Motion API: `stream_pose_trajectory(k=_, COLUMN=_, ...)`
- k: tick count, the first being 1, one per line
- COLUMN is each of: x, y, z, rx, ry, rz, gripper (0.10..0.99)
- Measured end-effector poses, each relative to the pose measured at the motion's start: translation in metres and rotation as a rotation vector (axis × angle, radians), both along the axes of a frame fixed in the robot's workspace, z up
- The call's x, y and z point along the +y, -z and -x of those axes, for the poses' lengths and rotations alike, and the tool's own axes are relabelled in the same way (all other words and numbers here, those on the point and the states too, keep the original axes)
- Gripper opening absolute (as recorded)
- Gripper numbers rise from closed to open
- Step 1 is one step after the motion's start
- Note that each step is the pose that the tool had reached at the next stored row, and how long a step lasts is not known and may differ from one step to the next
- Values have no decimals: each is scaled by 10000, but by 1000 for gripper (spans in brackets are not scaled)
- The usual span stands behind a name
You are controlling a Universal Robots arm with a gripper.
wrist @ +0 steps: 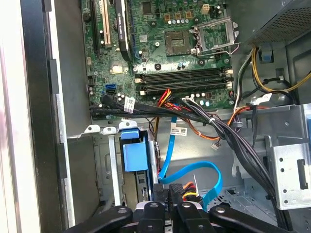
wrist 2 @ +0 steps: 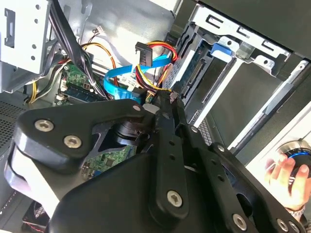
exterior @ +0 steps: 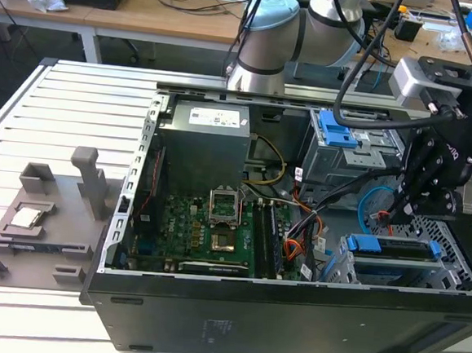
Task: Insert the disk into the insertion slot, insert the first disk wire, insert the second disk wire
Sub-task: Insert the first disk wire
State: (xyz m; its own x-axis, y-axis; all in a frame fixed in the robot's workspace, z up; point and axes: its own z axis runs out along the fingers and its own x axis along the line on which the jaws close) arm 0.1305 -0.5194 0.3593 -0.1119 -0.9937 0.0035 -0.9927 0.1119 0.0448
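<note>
Slatted aluminium table [exterior: 61, 114] carries a black computer case [exterior: 249, 325] lying open, its green motherboard [exterior: 207, 231] exposed. Over the drive corner, the black gripper [exterior: 397, 212] [wrist: 169, 191] [wrist 2: 167, 99] has its jaws drawn almost together, apparently pinching a small black plug [wrist 2: 170, 95] with red, yellow and black wires [wrist: 188, 186]. Just beyond the jaws, the flat grey disk in its bright blue plastic frame [exterior: 394, 248] [wrist: 133, 156] sits inside the silver perforated sheet-metal insertion slot [exterior: 451, 242]. A flat blue ribbon cable [wrist: 194, 170] [wrist 2: 116, 80] loops right beside the jaws, with a thick black cable bundle [wrist: 228, 136] behind it. A person's hand [wrist 2: 284, 171] rests on a round blue-ringed knob [wrist 2: 297, 154], well clear of the jaws.
</note>
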Motion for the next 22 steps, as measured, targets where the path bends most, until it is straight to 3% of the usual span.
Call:
stream_pose_trajectory(k=7, x=-1, y=2, z=-32, rx=5, ry=1, rz=-1, gripper=161)
stream_pose_trajectory(k=10, x=-1, y=1, z=-137, rx=34, ry=0, rz=-1, gripper=161)
stream_pose_trajectory(k=14, x=-1, y=2, z=-342, rx=84, ry=0, rz=-1, gripper=161)
stream_pose_trajectory(k=19, x=-13, y=11, z=-368, rx=90, ry=1, rz=1, gripper=161)
stream_pose_trajectory(k=22, x=-54, y=18, z=-367, rx=91, ry=0, rz=1, gripper=161)
